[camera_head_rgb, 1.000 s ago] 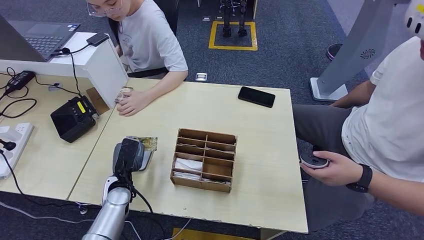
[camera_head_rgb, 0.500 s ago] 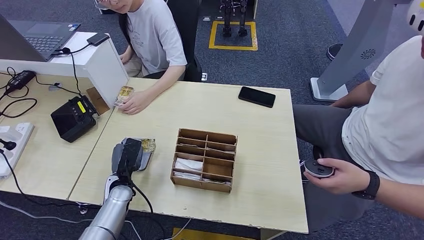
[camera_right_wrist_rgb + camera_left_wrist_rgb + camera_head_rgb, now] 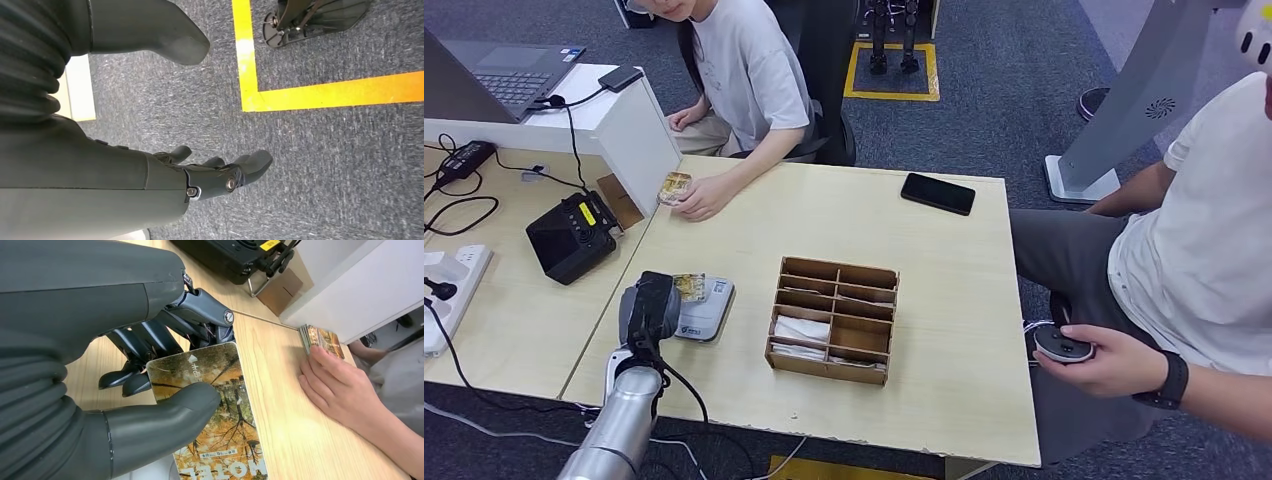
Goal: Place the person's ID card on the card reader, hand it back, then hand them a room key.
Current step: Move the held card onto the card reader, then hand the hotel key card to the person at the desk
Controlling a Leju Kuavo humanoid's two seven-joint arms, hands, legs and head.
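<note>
My left hand (image 3: 649, 310) pinches a card (image 3: 689, 287) printed with autumn trees and the word HOTEL. In the left wrist view the thumb (image 3: 165, 415) presses on the card (image 3: 220, 410) with the dark fingers beneath it. The card hangs over the far left corner of the pale grey card reader (image 3: 706, 312); whether they touch I cannot tell. A person across the table rests a hand (image 3: 702, 203) by a small stack of similar cards (image 3: 672, 187). My right hand (image 3: 220, 175) hangs above the carpet, fingers apart and holding nothing.
A wooden compartment box (image 3: 832, 318) with white cards stands right of the reader. A black phone (image 3: 936, 193) lies at the far right. A black device (image 3: 572, 236) and cables sit on the left desk. A second person at the right holds a controller (image 3: 1057, 344).
My left hand has slid left with the card, uncovering most of the reader. The person across the table has leaned back, their hand still by the card stack.
</note>
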